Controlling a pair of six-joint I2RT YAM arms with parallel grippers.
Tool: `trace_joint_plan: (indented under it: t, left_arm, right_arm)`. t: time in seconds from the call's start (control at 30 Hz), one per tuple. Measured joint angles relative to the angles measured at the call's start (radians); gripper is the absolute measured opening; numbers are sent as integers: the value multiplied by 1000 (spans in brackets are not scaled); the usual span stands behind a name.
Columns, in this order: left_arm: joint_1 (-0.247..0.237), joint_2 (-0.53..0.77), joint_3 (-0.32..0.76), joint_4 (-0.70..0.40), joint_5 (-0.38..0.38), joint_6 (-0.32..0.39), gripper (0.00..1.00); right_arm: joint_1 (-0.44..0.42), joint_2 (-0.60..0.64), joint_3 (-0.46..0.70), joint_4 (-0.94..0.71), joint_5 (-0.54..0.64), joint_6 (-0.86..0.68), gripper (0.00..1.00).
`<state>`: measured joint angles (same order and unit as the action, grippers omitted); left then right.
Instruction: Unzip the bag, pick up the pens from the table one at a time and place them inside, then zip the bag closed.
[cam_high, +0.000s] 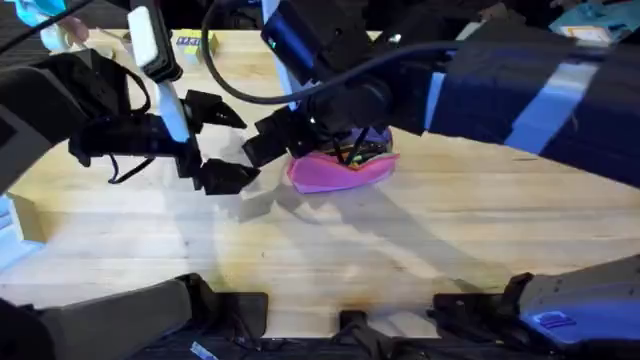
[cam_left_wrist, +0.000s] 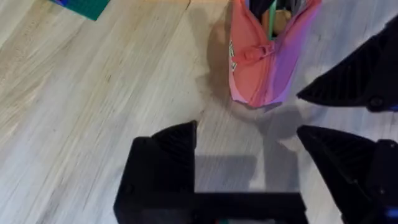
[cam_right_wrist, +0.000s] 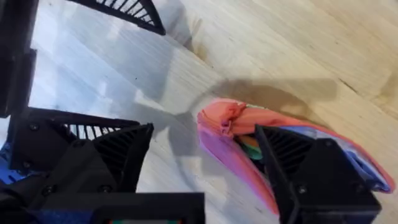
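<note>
The bag (cam_high: 340, 170) lies on the table (cam_high: 400, 250) just past the middle, pink side toward the camera and lilac lining showing along its far edge. Its mouth is open, and coloured sticks poke out of it, pens (cam_high: 352, 152) by the look of them, though the overhead view is too dark there to count them.

The left gripper (cam_high: 220, 145) hangs just to the left of the bag, fingers spread wide with nothing between them. 1 finger points toward the bag's far end and the other sits nearer the table's front. From the left wrist, the bag (cam_left_wrist: 264, 56) stands apart from the fingers (cam_left_wrist: 168, 146), its zip pull resting on the pink side, and green and orange pens (cam_left_wrist: 273, 12) show inside the open mouth. A corner of a green board (cam_left_wrist: 81, 6) sits off to the side on the table (cam_left_wrist: 93, 93).

The right gripper (cam_high: 290, 140) comes in from above, right at the bag's left end. From the right wrist, its 2 fingers stand well apart: 1 finger (cam_right_wrist: 305, 168) is above the bag's open mouth, and the other is out over bare wood beside the bunched pink end of the bag (cam_right_wrist: 224, 121). It grips nothing that I can see. Green and orange show just inside the opening by that finger. The left gripper's (cam_right_wrist: 81, 62) ribbed fingers show farther off.
</note>
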<state>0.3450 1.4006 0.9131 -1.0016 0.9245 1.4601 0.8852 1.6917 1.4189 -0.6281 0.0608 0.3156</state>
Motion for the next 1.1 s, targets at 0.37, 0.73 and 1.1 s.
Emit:
trace_joint_plan:
  t: [0.37,0.73,1.1]
  left_arm:
    - [0,0,0,0,0,0,993]
    - [0,0,0,0,0,0,993]
    - [0,0,0,0,0,0,993]
  right_arm:
    - [1,53,0,16,6,-2,998]
    - [1,107,2,37,26,-25,871]
    - [-9,109,2,14,62,-32,334]
